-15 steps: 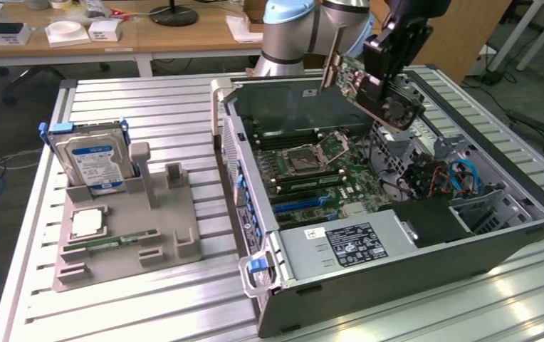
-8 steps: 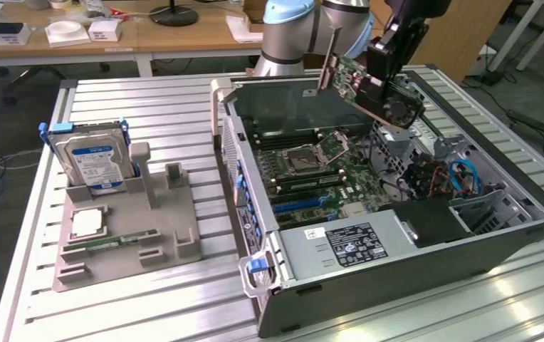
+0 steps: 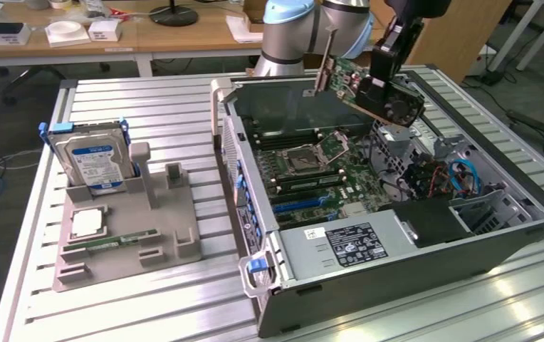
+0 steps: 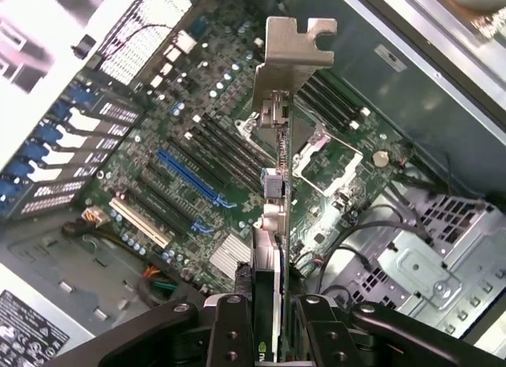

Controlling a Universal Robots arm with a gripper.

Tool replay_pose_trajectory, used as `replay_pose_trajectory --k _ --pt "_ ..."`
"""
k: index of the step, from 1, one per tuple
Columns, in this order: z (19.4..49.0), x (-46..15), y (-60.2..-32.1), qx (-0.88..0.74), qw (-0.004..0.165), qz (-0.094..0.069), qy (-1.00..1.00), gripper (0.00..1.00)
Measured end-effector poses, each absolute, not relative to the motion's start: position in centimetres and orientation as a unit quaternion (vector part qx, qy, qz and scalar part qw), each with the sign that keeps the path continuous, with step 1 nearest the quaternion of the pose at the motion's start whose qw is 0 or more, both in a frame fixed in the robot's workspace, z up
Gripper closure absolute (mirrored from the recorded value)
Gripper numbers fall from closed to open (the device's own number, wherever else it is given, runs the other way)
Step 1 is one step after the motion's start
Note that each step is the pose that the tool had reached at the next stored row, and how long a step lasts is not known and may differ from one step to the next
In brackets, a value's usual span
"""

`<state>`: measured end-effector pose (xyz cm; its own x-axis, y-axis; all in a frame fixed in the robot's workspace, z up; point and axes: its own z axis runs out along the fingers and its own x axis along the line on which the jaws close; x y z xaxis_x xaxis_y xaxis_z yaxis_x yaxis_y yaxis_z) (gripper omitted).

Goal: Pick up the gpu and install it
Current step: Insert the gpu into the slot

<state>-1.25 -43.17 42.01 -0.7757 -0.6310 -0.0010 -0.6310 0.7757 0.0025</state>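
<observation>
The gpu (image 3: pixel 372 89), a flat card with a green board, a black fan and a silver bracket, hangs tilted in the air above the far side of the open computer case (image 3: pixel 386 206). My gripper (image 3: pixel 386 82) is shut on it from above. In the wrist view the gpu (image 4: pixel 273 217) stands edge-on between my black fingers (image 4: pixel 229 327), with its silver bracket (image 4: pixel 288 66) pointing away from the camera. Below it lies the motherboard (image 4: pixel 237 169) with its blue slot (image 4: pixel 190 177) and white slot (image 4: pixel 141 222). The card is well clear of the board.
A grey holder (image 3: pixel 129 228) at the exterior view's left carries an upright blue-labelled hard drive (image 3: pixel 92 160), a CPU chip (image 3: pixel 87 224) and a green memory stick (image 3: pixel 110 244). Inside the case are a power supply (image 3: pixel 348 246), drive cage and cables. Desks stand behind.
</observation>
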Motion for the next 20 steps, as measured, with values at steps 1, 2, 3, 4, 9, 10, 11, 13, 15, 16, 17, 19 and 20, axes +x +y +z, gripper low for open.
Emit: replay_pose_trajectory --k 1,2,3,4,9,10,11,13,15,16,17,19,20 --pt "42.01 -1.26 -43.17 -0.342 0.0 0.001 0.94 0.73" --pt "42.01 -1.25 -43.17 -0.349 0.0 0.001 0.937 0.73" --pt "42.0 -1.25 -43.17 -0.357 0.0 0.001 0.934 0.73" --pt "42.0 -1.25 -43.17 -0.364 0.0 0.001 0.932 0.73" --pt "41.99 -1.26 -43.17 -0.399 0.0 0.001 0.917 0.73" --pt "41.99 -1.25 -43.17 -0.406 0.0 0.001 0.914 0.73" --pt "41.99 -1.25 -43.17 -0.412 0.0 0.001 0.911 0.73" --pt "41.98 -1.25 -43.17 -0.425 0.0 0.001 0.905 0.73" --pt "41.98 -1.26 -43.17 -0.438 0.0 0.001 0.899 0.73" --pt "41.98 -1.26 -43.17 -0.445 0.0 0.001 0.896 0.73" --pt "41.98 -1.25 -43.17 -0.451 0.0 0.001 0.893 0.73" --pt "41.97 -1.25 -43.17 -0.463 0.0 0.001 0.886 0.73" --pt "41.97 -1.25 -43.17 -0.47 0.0 0.001 0.883 0.73"
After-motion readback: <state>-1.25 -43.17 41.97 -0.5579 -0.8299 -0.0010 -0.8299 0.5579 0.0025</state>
